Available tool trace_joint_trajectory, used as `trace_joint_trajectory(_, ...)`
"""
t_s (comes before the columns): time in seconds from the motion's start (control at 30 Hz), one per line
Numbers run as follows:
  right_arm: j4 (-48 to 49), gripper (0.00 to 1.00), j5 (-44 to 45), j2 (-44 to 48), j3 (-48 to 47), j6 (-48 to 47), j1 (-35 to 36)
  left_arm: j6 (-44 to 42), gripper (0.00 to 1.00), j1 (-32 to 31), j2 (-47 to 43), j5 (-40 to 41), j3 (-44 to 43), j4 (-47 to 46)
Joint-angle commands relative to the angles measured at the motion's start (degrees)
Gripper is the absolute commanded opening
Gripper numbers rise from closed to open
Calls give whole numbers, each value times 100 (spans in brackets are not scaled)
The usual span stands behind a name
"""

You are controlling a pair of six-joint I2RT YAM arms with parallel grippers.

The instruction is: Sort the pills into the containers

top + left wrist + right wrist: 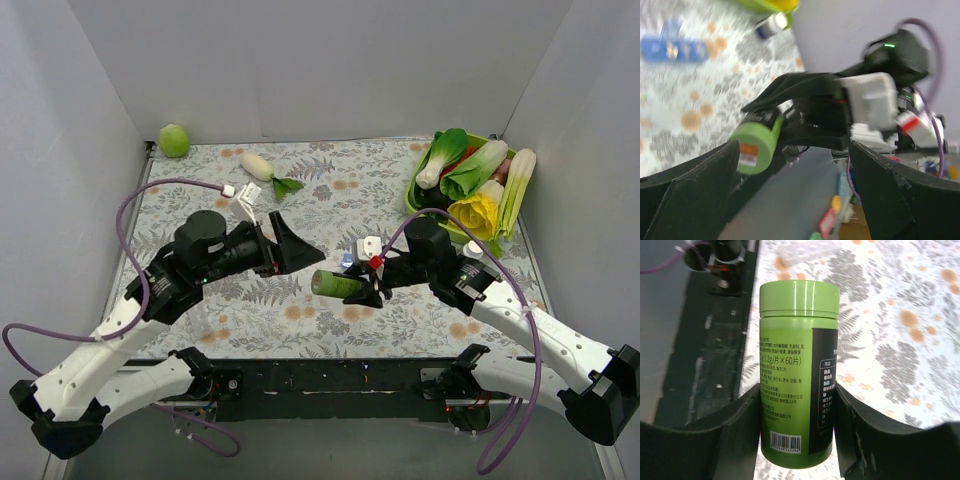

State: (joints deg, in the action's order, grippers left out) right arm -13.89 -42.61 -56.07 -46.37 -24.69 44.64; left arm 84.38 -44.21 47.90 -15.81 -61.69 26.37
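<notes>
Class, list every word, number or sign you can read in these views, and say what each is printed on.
"1.2g/片×60片": on the green bottle, on its label.
"项目": heads the black panel of that label.
Other fine print and the digits under the barcode: too small to read.
Left wrist view: too blurred to read anything.

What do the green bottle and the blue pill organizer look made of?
Green bottle: probably glossy plastic, going by the light streaks on its cap; the printed label looks matte. Blue pill organizer: likely translucent plastic, with pale shapes showing through; blur hides its finish.
</notes>
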Motion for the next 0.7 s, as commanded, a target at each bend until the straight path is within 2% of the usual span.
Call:
trace_joint_trajectory(0.0,70,1,886,44,-311,-467,9,1950,89,26,431,193,157,1397)
trace_joint_trajectory(0.1,71,1,956,0,-285,-458,9,2082,86,26,492,122,403,1204)
trace_joint_trajectory(0.43,79,1,948,9,-241,-467,18,2074,77,17,1116,-387,438,537)
trace_joint_trajectory(0.67,106,1,781,26,-267,-388,18,2022,56,17,1178,-493,667,150)
